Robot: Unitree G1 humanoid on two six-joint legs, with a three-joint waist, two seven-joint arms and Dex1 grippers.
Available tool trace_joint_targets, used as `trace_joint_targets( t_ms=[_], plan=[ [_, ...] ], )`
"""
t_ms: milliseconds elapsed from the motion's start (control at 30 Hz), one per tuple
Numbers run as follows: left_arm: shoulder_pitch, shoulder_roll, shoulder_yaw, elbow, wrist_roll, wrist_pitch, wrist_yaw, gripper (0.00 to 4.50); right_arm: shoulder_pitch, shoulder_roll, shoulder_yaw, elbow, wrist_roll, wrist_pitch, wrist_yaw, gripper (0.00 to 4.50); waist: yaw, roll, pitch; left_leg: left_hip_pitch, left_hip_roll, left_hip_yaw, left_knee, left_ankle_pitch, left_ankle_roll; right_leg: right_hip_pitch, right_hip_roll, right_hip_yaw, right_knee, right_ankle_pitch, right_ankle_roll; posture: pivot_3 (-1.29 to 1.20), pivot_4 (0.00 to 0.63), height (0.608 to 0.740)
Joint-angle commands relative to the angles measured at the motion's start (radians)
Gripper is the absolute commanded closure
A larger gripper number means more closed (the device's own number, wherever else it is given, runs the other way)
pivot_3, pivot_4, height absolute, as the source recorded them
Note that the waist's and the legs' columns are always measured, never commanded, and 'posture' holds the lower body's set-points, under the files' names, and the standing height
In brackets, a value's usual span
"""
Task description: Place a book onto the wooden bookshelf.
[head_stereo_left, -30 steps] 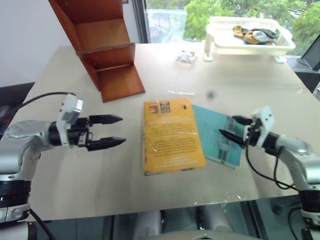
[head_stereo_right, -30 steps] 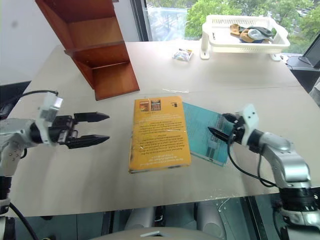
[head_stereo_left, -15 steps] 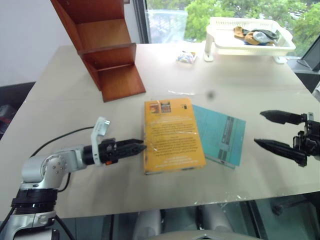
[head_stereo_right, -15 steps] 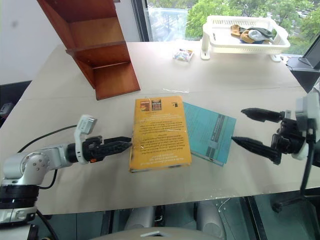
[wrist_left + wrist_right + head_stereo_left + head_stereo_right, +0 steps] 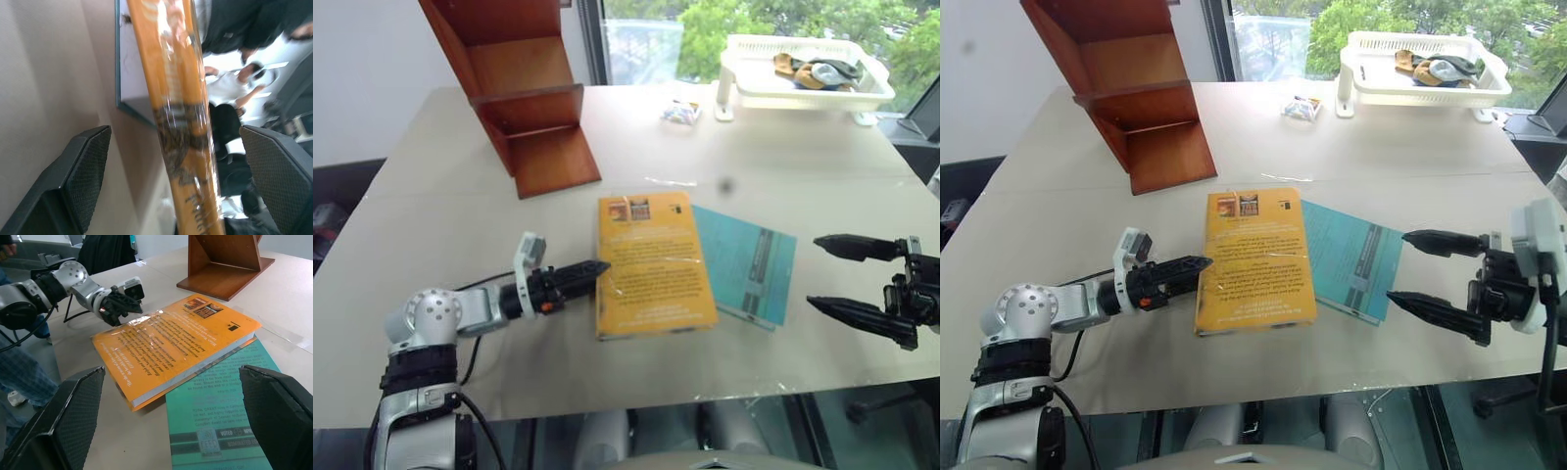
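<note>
Left gripper (image 5: 597, 267), jaws spread, apparently straddles the book's (image 5: 651, 264) spine edge; right gripper (image 5: 834, 276) hangs released beside it.

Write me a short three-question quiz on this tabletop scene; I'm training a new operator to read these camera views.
1. True or false: the thick yellow-orange paperback book already stands in the reddish-brown wooden stepped bookshelf.
2. Which lies partly under the book? A) thin teal book B) white plastic tray C) small wrapped packet
3. Fill in: the left gripper reaches the book at its ___ edge, fingers open either side of it.

Key: 1. False; it lies flat on the beige table. 2. A. 3. Spine; the right gripper is open, off the books.
</note>
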Motion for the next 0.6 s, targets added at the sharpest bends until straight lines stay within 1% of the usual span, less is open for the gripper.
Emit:
trace_joint_targets(
  t_ms=[33, 200, 233, 300, 333, 367, 500, 533, 567, 600],
  plan=[
    [-0.029, -0.001, -0.005, 0.035, 0.009, 0.013, -0.008, 0.03, 0.0, -0.014, -0.032, -0.016, 0.021, -0.009, 0.009, 0.02, 0.0, 0.0, 0.0, 0.0, 0.0, 0.0, 0.0, 0.0, 0.0, 0.0, 0.0, 0.0, 0.0, 0.0, 0.0, 0.0, 0.15, 0.74],
    [-0.063, -0.008, -0.05, 0.057, 0.017, 0.015, -0.052, 0.03, 0.012, -0.012, -0.043, -0.016, 0.019, -0.01, 0.009, 0.02, 0.001, 0.0, 0.0, -0.001, 0.0, 0.0, 0.0, 0.0, 0.0, 0.0, 0.0, 0.0, 0.0, 0.0, 0.0, 0.0, 0.15, 0.74],
    [-0.067, -0.009, -0.056, 0.058, 0.016, 0.021, -0.062, 0.26, 0.015, -0.011, -0.045, -0.016, 0.018, -0.011, 0.009, 0.0, 0.0, 0.0, 0.0, -0.001, 0.0, 0.0, 0.0, 0.0, 0.0, 0.0, 0.0, 0.0, 0.0, 0.0, 0.0, 0.0, 0.15, 0.74],
    [-0.072, -0.008, -0.067, 0.054, 0.015, 0.027, -0.081, 0.78, 0.02, -0.011, -0.048, -0.018, 0.018, -0.012, 0.009, 0.0, 0.0, 0.0, 0.0, -0.001, 0.0, 0.0, 0.0, 0.0, 0.0, 0.0, 0.0, 0.0, 0.0, 0.0, 0.0, 0.0, 0.15, 0.74],
    [-0.079, -0.009, -0.069, 0.055, 0.016, 0.028, -0.084, 1.28, 0.022, -0.01, -0.05, -0.019, 0.019, -0.012, 0.007, 0.0, 0.0, 0.0, 0.0, -0.001, 0.0, -0.001, 0.0, 0.0, 0.0, 0.0, 0.0, 0.0, 0.0, 0.0, 0.0, 0.0, 0.15, 0.74],
    [-0.09, -0.012, -0.066, 0.066, 0.018, 0.025, -0.081, 1.66, 0.025, -0.01, -0.052, -0.021, 0.02, -0.012, 0.005, 0.0, 0.0, 0.0, 0.0, -0.001, 0.0, -0.001, 0.0, 0.0, 0.0, 0.0, 0.0, 0.0, 0.0, 0.0, 0.0, 0.0, 0.15, 0.74],
    [-0.14, -0.015, -0.025, 0.112, 0.002, 0.037, -0.076, 3.51, 0.037, -0.005, -0.059, -0.031, 0.024, -0.011, -0.003, 0.0, 0.0, 0.0, 0.0, -0.001, 0.0, -0.001, 0.0, 0.0, 0.0, 0.0, 0.0, -0.001, 0.0, 0.0, 0.0, 0.0, 0.15, 0.74],
    [-0.147, -0.013, -0.017, 0.104, -0.011, 0.047, -0.08, 3.88, 0.04, -0.005, -0.06, -0.032, 0.024, -0.011, -0.005, 0.0, 0.0, -0.001, 0.0, -0.001, 0.0, -0.001, 0.0, 0.0, 0.0, 0.0, 0.0, -0.001, 0.0, 0.0, 0.0, 0.0, 0.15, 0.74],
    [-0.151, -0.011, -0.012, 0.093, -0.021, 0.055, -0.085, 4.1, 0.043, -0.004, -0.061, -0.033, 0.024, -0.012, -0.006, 0.0, 0.0, -0.001, 0.001, -0.001, 0.0, -0.001, 0.0, 0.0, 0.0, 0.0, 0.0, -0.001, -0.001, 0.0, 0.0, 0.0, 0.15, 0.74],
    [-0.154, -0.011, -0.006, 0.082, -0.03, 0.064, -0.087, 4.12, 0.044, -0.004, -0.06, -0.034, 0.023, -0.013, -0.008, 0.0, -0.001, -0.001, 0.001, -0.001, 0.0, -0.001, 0.0, 0.0, 0.0, 0.0, 0.0, -0.001, -0.001, 0.0, 0.0, 0.0, 0.15, 0.74]
  ],
)
